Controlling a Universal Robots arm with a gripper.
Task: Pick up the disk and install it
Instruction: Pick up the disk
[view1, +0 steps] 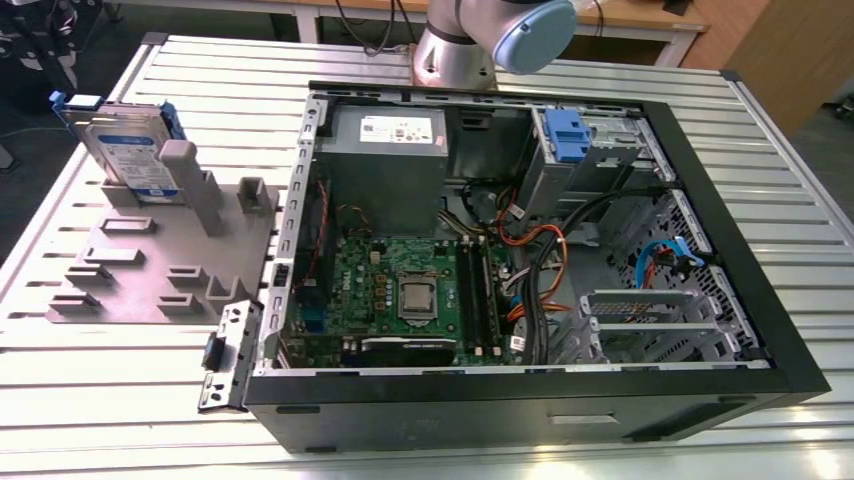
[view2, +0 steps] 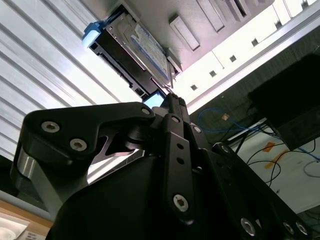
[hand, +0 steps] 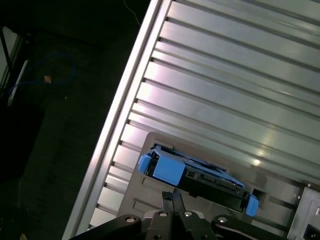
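Blue-framed disk (view1: 130, 150) stands upright in a grey holder (view1: 140, 275) beside the open computer case (view1: 507, 405) (end effector (hand: 172, 196) closed, empty, nearby).

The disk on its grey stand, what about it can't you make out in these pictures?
Lower part of the disk: exterior view, hidden by the posts of the grey stand.
Gap between claw and disk: second wrist view, the claw's tip overlaps the disk's end, so touching or apart is unclear.
Arm: exterior view, cut off by the top edge.
Inside of the drive cage: exterior view, hidden by its own walls.
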